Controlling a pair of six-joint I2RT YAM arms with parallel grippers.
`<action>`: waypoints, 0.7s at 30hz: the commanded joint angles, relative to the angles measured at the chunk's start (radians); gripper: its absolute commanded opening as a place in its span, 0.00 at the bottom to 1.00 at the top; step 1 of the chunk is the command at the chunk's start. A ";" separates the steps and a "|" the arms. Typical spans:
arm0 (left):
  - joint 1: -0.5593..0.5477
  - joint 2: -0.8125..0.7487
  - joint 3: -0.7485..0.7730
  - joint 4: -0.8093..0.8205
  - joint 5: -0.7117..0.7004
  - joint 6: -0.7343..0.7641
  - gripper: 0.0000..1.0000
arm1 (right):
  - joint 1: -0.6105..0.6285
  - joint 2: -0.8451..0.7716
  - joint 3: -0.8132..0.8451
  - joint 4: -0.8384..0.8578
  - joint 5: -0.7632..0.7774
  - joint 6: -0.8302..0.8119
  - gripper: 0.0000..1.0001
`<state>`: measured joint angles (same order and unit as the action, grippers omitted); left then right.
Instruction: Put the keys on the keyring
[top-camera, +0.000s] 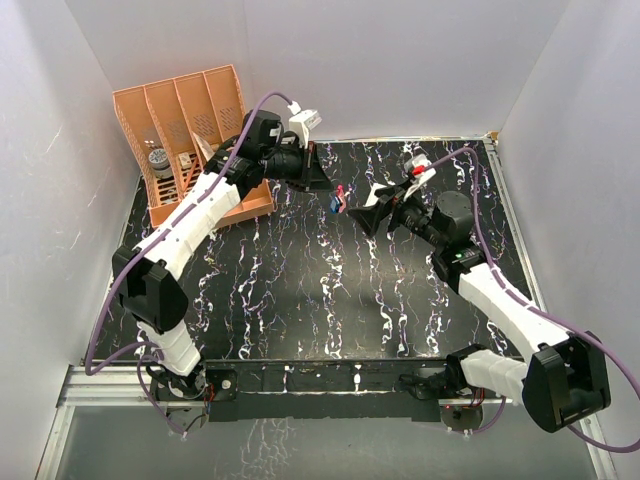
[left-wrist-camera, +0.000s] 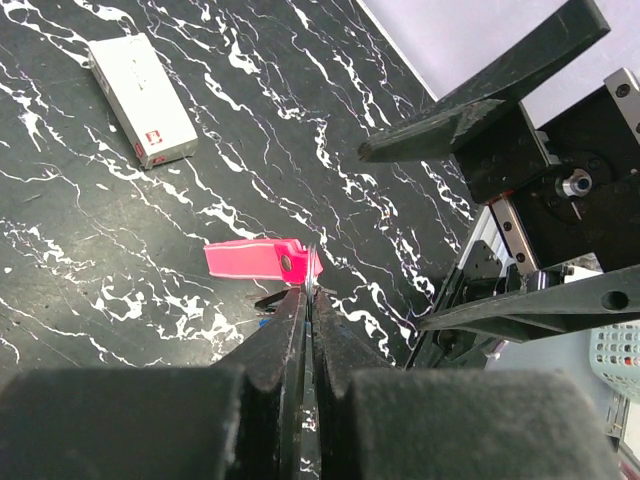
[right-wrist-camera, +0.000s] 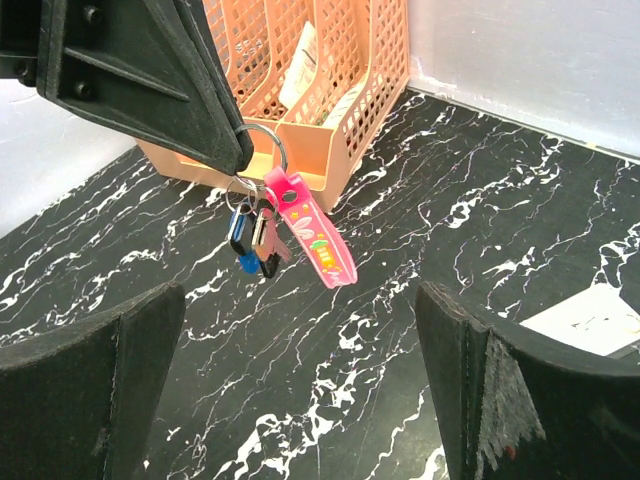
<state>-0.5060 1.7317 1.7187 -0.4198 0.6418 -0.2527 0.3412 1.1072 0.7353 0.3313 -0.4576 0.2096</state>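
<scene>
The keyring's silver ring (right-wrist-camera: 264, 138) is pinched in my shut left gripper (right-wrist-camera: 236, 152), raised above the table. From the ring hang the pink strap (right-wrist-camera: 312, 236) and the keys: a blue-headed one (right-wrist-camera: 240, 248) and a dark-headed one (right-wrist-camera: 266, 258). In the top view the bunch (top-camera: 338, 197) dangles between the two grippers. The left wrist view shows the strap (left-wrist-camera: 252, 260) just past the shut left gripper (left-wrist-camera: 311, 293). My right gripper (right-wrist-camera: 300, 385) faces the bunch from a short way off, open wide with nothing between its fingers (top-camera: 377, 217).
An orange file organizer (top-camera: 190, 125) stands at the back left, close behind the left gripper (right-wrist-camera: 340, 80). A white box (left-wrist-camera: 140, 100) lies flat on the black marbled table (top-camera: 320, 290), near the right gripper (right-wrist-camera: 592, 320). White walls close in the sides.
</scene>
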 joint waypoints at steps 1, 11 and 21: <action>-0.012 -0.012 0.049 -0.056 0.047 0.026 0.00 | 0.025 0.014 0.004 0.063 0.029 -0.013 0.98; -0.036 0.003 0.066 -0.080 0.059 0.046 0.00 | 0.116 0.102 0.050 0.103 0.085 0.004 0.98; -0.052 -0.005 0.063 -0.109 0.059 0.066 0.00 | 0.150 0.171 0.119 0.120 0.140 0.032 0.98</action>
<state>-0.5476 1.7451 1.7451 -0.5022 0.6731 -0.1940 0.4892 1.2678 0.7815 0.3702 -0.3630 0.2260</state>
